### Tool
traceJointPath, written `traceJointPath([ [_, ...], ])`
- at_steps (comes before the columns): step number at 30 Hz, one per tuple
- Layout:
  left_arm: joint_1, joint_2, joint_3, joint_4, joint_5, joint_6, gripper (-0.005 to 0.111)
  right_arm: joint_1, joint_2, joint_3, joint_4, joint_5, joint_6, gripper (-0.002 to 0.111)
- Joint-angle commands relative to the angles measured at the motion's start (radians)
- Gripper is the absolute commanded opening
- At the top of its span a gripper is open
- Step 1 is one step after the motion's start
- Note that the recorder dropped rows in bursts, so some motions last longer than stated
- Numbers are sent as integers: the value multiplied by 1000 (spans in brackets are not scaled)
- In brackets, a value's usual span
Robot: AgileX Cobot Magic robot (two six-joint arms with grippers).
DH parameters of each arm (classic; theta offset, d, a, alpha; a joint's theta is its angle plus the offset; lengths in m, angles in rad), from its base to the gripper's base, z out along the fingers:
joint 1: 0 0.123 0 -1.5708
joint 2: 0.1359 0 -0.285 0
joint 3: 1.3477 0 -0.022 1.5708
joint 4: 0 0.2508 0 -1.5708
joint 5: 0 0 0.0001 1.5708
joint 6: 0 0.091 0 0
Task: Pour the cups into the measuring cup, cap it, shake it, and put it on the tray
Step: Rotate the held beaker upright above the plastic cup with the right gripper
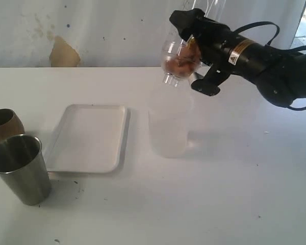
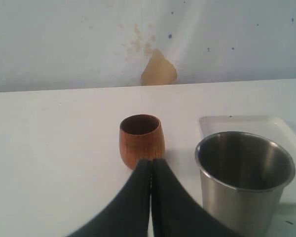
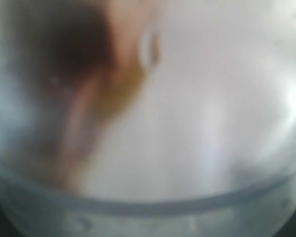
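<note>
Cups stand at the far left of the exterior frame: the brown cup [image 1: 5, 125] sits upright at the edge, and the steel tumbler [image 1: 21, 168] stands just in front of it at lower left, mouth up. The two look close together, though contact cannot be told. Right of them the white tray [image 1: 86, 138] lies flat on the table [image 1: 219, 194], bare. The left gripper [image 2: 151, 170] shows only in its wrist view, where its fingers [image 2: 133, 207] are pressed together on nothing, pointing at the brown cup. Near mid-frame a frosted beaker [image 1: 167, 135] stands upright, apart from the tray. Above it, off the table in the upper centre-right, hangs the measuring cup [image 1: 178, 61], slightly tilted, with something reddish-brown inside. The right gripper [image 1: 191, 53] clamps it between its fingers, arm reaching in from the right edge. The right wrist view is a blur of clear plastic with a brown smear.
</note>
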Motion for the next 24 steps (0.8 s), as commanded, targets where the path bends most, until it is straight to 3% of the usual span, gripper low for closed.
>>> traceJointPath([
  [1, -2, -3, 5, 4, 2, -2, 1, -13, -7, -24, -45, -56, -28, 0],
  [13, -2, -3, 5, 4, 2, -2, 1, -13, -7, -37, -178, -53, -28, 0],
  [24, -2, -3, 5, 4, 2, -2, 1, -13, -7, -37, -186, -51, -28, 0],
])
